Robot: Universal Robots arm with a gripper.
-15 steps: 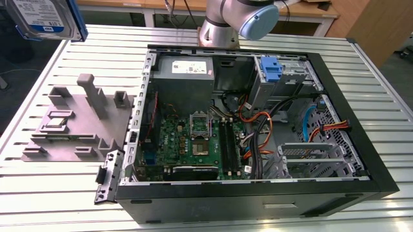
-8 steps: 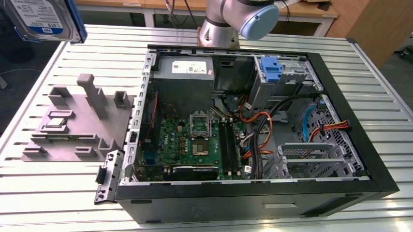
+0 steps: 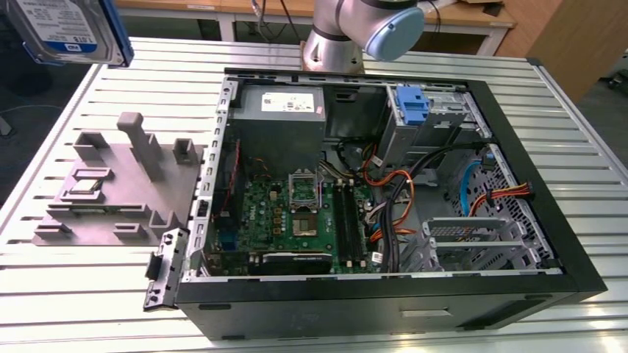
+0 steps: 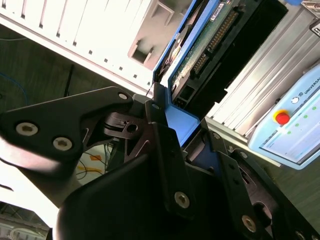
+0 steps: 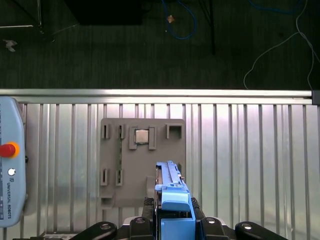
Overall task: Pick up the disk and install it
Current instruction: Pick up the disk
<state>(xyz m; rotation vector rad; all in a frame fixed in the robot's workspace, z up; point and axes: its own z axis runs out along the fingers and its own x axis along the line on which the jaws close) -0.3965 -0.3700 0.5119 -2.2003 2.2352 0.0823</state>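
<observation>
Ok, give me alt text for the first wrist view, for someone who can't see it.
The tool grips the disk by its blue carrier, edge-on above a grey fixture tray that holds a small square chip, on a slatted metal table. A pendant with a red button lies nearby.

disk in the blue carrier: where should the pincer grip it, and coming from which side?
Take the disk at the end of its blue carrier, pads on the two broad faces, coming in along its length. It is a thin flat slab, so those faces are parallel. The pincer holds it that way in the first wrist view.
</observation>
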